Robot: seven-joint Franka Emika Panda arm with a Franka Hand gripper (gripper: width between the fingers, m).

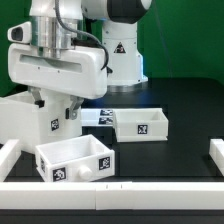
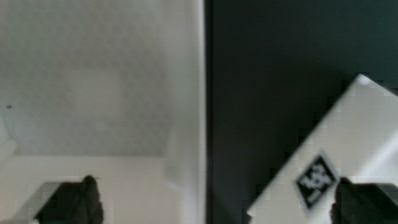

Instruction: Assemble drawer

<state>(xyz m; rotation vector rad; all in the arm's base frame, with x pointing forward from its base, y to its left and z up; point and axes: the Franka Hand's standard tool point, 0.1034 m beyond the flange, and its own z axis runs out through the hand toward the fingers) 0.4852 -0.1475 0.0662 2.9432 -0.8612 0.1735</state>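
White plastic is making up all three parts of the drawer that we are seeing on the black table (image 1: 185,100). The housing (image 1: 25,118) is standing at the exterior view's left edge of the table, under the arm. The near tray (image 1: 95,160) is sitting by the table's near edge, open side up, its inside showing only bare white walls, and its round knob (image 1: 84,176) is facing the near rail (image 1: 120,196). The far tray (image 1: 140,128) is lying toward the middle of the table, well apart from the near tray, also open side up. The marker board (image 1: 98,118) is lying flat between the housing and the far tray. Black table is lying open between the two trays and out to the exterior view's right edge.

We are seeing the gripper (image 1: 55,108) hanging over the housing with its jaws spread wide, grasping nothing. In the wrist view the fingers (image 2: 75,200) are standing well apart, one over the white housing (image 2: 98,90), the other over a tray's white, tagged side (image 2: 338,150); which tray we cannot tell.
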